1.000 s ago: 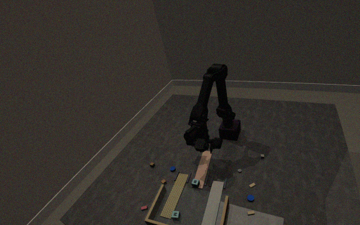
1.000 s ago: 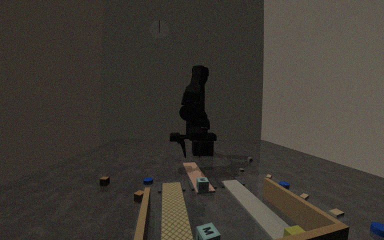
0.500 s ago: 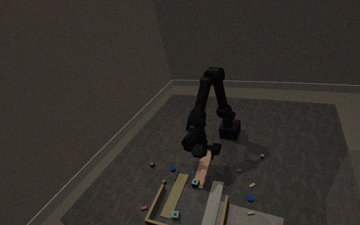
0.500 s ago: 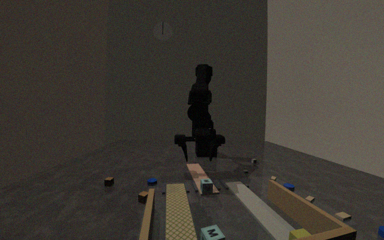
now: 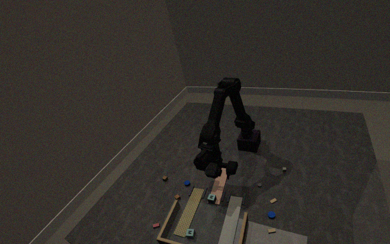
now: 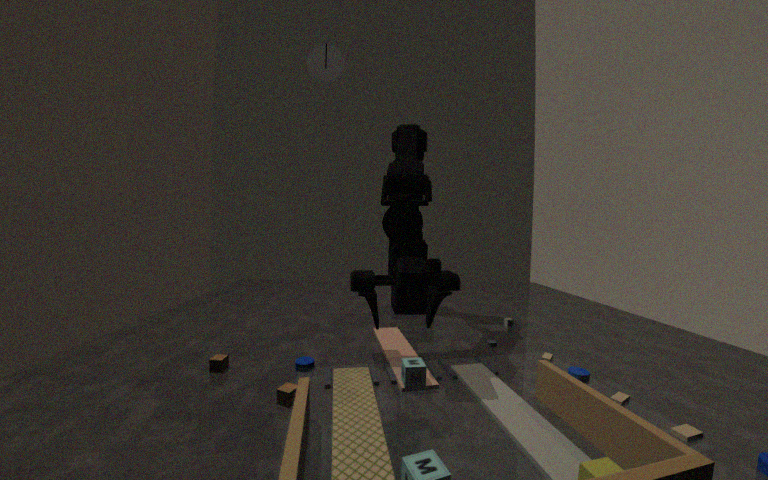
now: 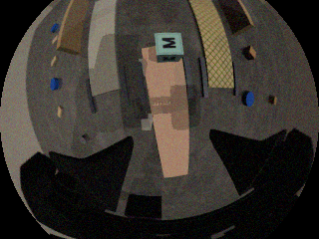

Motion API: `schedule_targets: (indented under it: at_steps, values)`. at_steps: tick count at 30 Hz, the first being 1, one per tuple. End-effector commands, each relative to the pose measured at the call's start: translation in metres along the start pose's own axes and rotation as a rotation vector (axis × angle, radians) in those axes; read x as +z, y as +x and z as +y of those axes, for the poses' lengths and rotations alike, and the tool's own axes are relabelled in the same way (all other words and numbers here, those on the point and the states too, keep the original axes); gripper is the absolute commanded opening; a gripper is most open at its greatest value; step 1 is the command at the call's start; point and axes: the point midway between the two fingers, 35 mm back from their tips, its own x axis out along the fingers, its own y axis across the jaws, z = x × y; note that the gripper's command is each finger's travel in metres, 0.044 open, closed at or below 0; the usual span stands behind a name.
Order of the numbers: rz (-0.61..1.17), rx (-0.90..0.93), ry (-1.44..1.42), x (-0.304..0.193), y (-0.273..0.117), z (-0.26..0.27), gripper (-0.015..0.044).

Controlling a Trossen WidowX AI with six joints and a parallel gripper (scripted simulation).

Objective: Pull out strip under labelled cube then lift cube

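My gripper (image 6: 403, 327) (image 7: 173, 137) is wide open and empty, pointing down above the robot-side part of the pink strip (image 5: 220, 184) (image 6: 396, 343) (image 7: 174, 154). A teal cube marked M (image 5: 212, 197) (image 6: 413, 372) (image 7: 168, 46) is at the strip's end away from the robot, over one corner; its exact contact is unclear. A second teal M cube (image 5: 189, 233) (image 6: 425, 466) is by the far end of the yellow lattice strip (image 5: 189, 212) (image 6: 357, 418) (image 7: 215, 47). A grey strip (image 5: 233, 211) (image 6: 509, 407) (image 7: 104, 65) lies on the pink strip's other side.
Low dark rails flank the strips. Wooden walls (image 5: 168, 220) (image 6: 606, 418) (image 7: 72, 27) stand outside the outer strips. A yellow cube (image 6: 600, 468) is near the grey strip's far end. Blue discs (image 5: 187, 183) (image 6: 304, 362) (image 7: 249, 99) and small blocks lie around.
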Motion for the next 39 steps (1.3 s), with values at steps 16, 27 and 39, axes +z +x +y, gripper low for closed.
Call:
schedule_targets:
  at_steps: [16,27,39]
  values:
    - [-0.01,-0.005,0.004,0.058,-0.009,-0.001,0.044]
    - [-0.012,-0.005,0.004,0.089,-0.015,-0.003,0.044]
    - [-0.013,-0.005,0.004,0.105,-0.013,-0.004,0.0309]
